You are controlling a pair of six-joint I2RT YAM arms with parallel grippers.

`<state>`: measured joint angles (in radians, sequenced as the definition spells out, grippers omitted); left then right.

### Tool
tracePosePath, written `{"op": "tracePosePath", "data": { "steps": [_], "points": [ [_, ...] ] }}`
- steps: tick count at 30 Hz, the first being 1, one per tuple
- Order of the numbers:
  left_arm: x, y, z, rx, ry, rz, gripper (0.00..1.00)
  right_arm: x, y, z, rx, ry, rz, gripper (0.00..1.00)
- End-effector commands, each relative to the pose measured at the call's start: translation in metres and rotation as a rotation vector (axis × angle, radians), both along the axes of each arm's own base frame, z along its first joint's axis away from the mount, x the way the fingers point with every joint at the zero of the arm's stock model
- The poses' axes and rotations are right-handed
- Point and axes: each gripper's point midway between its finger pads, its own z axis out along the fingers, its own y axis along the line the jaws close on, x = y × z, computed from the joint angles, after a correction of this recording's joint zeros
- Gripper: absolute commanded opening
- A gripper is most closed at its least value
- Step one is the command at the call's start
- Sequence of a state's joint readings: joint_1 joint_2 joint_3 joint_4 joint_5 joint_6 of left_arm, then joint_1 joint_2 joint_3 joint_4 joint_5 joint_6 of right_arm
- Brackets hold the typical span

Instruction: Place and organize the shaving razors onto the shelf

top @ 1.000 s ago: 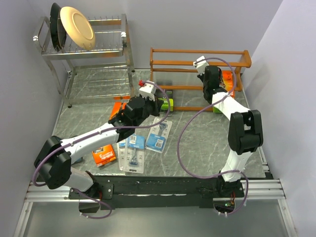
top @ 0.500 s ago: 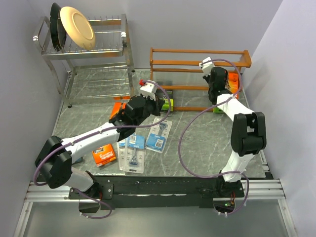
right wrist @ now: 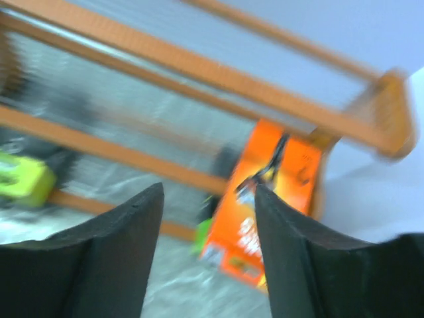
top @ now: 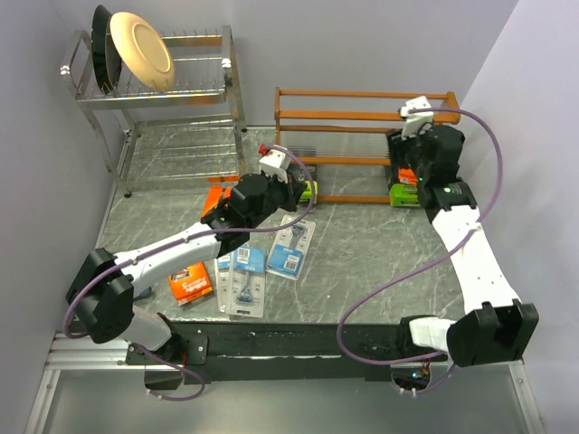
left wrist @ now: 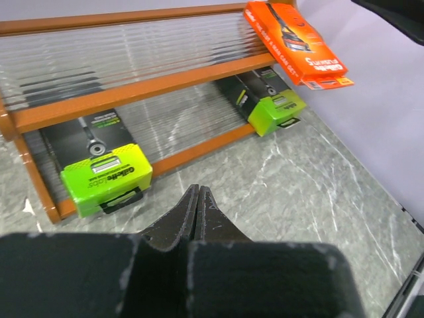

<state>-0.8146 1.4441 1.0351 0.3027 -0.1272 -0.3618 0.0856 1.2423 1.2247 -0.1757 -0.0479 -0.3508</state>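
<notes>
while near shelf (top: pixel 362 94), right tool (right wrist: pixel 209 199) agape

My right wrist view is smeared: the orange pack (right wrist: pixel 271 199) at lower centre shows no readable print, and a green box (right wrist: pixel 23 180) is cut by the left edge. From above, my left arm (top: pixel 181 242) covers most of a second orange pack (top: pixel 213 193) at centre left. My left wrist view's bottom is all black housing (left wrist: pixel 165 278).
</notes>
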Motion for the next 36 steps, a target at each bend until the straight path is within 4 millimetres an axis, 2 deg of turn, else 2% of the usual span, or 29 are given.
{"op": "tracePosePath", "data": {
  "steps": [1,2,6,9,10,11,12,15,16,18,26,32,36],
  "points": [
    [0.001,-0.013,0.031,-0.061,-0.044,-0.048,0.01,-0.037,0.012,-0.048,0.244,0.28,-0.005,0.52],
    [0.001,-0.013,0.03,-0.056,-0.046,-0.049,0.01,-0.041,0.011,-0.053,0.251,0.305,-0.01,0.48],
    [0.004,-0.013,0.03,-0.049,-0.059,-0.04,0.01,-0.053,-0.005,-0.076,0.261,0.375,-0.098,0.0],
    [0.006,-0.014,0.028,-0.045,-0.062,-0.036,0.01,-0.055,-0.013,-0.094,0.245,0.438,-0.131,0.0],
    [0.006,-0.014,0.027,-0.045,-0.062,-0.036,0.01,-0.055,-0.023,-0.099,0.242,0.456,-0.157,0.0],
    [0.006,-0.014,0.027,-0.045,-0.062,-0.036,0.01,-0.054,-0.026,-0.099,0.232,0.465,-0.165,0.0],
    [0.006,-0.013,0.026,-0.043,-0.062,-0.035,0.01,-0.052,-0.032,-0.109,0.23,0.498,-0.185,0.0],
    [0.005,-0.012,0.02,-0.034,-0.051,-0.033,0.01,-0.045,-0.047,-0.121,0.198,0.537,-0.23,0.0],
    [0.005,-0.011,0.02,-0.033,-0.05,-0.033,0.01,-0.042,-0.052,-0.12,0.182,0.54,-0.252,0.0],
    [0.004,-0.011,0.017,-0.026,-0.044,-0.032,0.01,-0.037,-0.06,-0.135,0.158,0.596,-0.271,0.0],
    [0.009,-0.012,0.015,-0.015,-0.049,-0.022,0.02,-0.006,-0.091,-0.138,0.128,0.586,-0.369,0.0],
    [0.01,-0.015,0.014,-0.02,-0.043,-0.026,0.02,0.009,-0.11,-0.143,0.121,0.588,-0.401,0.0],
    [0.01,-0.016,0.011,-0.02,-0.037,-0.026,0.02,0.016,-0.11,-0.142,0.127,0.581,-0.384,0.0]
  ]
}}
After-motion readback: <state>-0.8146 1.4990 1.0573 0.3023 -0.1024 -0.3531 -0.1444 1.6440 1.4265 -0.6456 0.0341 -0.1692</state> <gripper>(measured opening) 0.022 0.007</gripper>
